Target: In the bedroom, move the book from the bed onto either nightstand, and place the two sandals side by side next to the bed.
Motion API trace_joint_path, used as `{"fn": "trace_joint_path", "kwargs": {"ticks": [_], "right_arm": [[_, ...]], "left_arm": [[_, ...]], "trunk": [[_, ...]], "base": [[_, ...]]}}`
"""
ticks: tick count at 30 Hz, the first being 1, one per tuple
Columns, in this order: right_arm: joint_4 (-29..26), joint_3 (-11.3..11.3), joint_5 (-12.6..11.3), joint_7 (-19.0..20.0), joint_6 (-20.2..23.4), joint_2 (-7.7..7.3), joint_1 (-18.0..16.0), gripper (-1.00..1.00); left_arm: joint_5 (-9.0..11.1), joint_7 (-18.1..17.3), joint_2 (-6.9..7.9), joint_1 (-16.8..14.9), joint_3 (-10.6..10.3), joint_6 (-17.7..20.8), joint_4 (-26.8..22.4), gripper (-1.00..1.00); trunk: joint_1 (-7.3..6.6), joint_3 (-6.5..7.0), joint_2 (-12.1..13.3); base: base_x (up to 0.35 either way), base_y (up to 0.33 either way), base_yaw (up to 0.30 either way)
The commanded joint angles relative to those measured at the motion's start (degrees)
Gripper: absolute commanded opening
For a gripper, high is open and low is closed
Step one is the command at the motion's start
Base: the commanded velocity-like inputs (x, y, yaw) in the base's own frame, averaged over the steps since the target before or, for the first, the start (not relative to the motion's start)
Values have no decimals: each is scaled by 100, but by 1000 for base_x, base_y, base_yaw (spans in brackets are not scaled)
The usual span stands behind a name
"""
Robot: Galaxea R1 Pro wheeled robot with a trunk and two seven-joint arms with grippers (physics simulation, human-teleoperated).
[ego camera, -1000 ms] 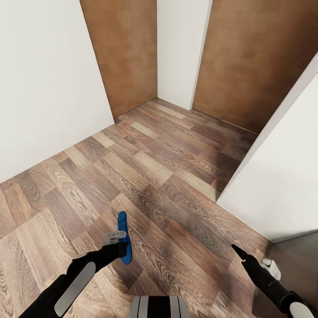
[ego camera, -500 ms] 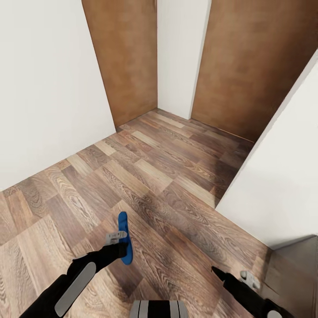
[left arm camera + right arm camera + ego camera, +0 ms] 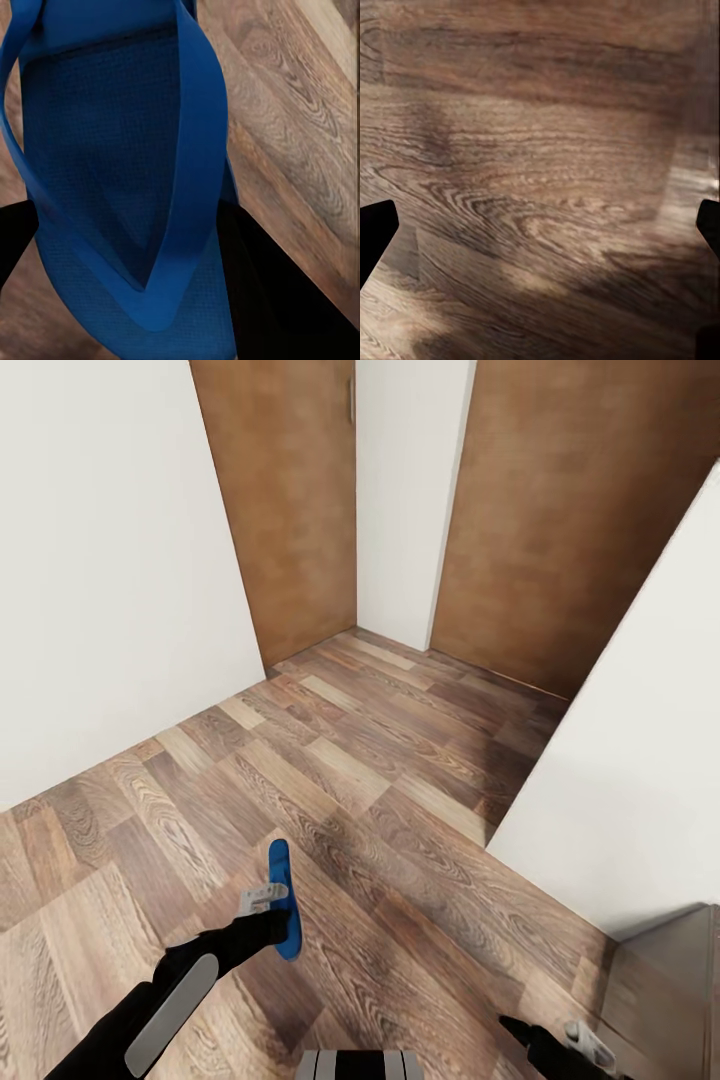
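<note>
Your left claw [image 3: 272, 908] grips one blue sandal [image 3: 283, 900]; right claw [image 3: 540, 225] seemingly released. Swinging past the white wall [image 3: 630, 780] could dislodge it.

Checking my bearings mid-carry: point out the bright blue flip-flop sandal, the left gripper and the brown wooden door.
bright blue flip-flop sandal [image 3: 97, 150], left wrist view, footbed.
left gripper [image 3: 272, 905], head view, fingertips.
brown wooden door [image 3: 280, 510], head view, panel.

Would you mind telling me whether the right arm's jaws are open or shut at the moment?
Open. In the right wrist view the right gripper's two dark fingertips sit at opposite edges, with bare wood floor between them.
</note>
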Motion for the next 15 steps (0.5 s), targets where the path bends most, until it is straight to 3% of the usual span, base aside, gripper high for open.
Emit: {"fn": "trace_joint_path", "kwargs": {"ticks": [1, 3, 5, 6, 7, 8, 9, 10, 13, 15], "right_arm": [[72, -84, 6, 17, 34, 3, -2, 100], [109, -119, 47, 12, 30, 11, -3, 100], [135, -125, 865, -10, -11, 8, -3, 100], [139, -126, 1093, -11, -16, 8, -3, 100], [142, -136, 1899, -13, -28, 9, -3, 100], [136, -144, 2452, -11, -33, 8, -3, 100], [111, -155, 3202, -10, -38, 8, -3, 100], [99, -167, 3583, -8, -42, 8, -3, 100], [89, -314, 4132, 12, -49, 24, -3, 100], [94, -446, 4212, 48, -44, 30, -3, 100]], "left_arm": [[44, 43, 6, -4, -16, 14, -10, -100], [44, 43, 3, -4, -16, 14, -10, -100], [40, 43, 5, -4, -16, 14, -13, -100], [39, 44, 7, -4, -16, 14, -14, -100], [37, 45, 11, -4, -16, 14, -18, -100], [36, 44, 12, -4, -16, 14, -13, -100], [34, 46, 12, -4, -16, 12, -4, -100], [31, 45, 11, -4, -16, 9, 0, -100], [27, 42, 35, -4, -16, 6, 6, -100], [34, 40, 110, -4, -16, 5, 14, -100]], "trunk": [[-3, 18, 0], [-9, 63, 2], [-14, 107, 5], [-16, 129, 6], [-19, 151, 8], [-21, 174, 9], [-24, 196, 10], [-27, 218, 12], [-34, 284, 16], [-40, 329, 18]], "base": [[0, 0, 0], [0, 0, 0], [0, 0, 0], [0, 0, 0], [0, 0, 0], [0, 0, 0], [0, 0, 0], [0, 0, 0], [0, 0, 0], [0, 0, 0]]}}
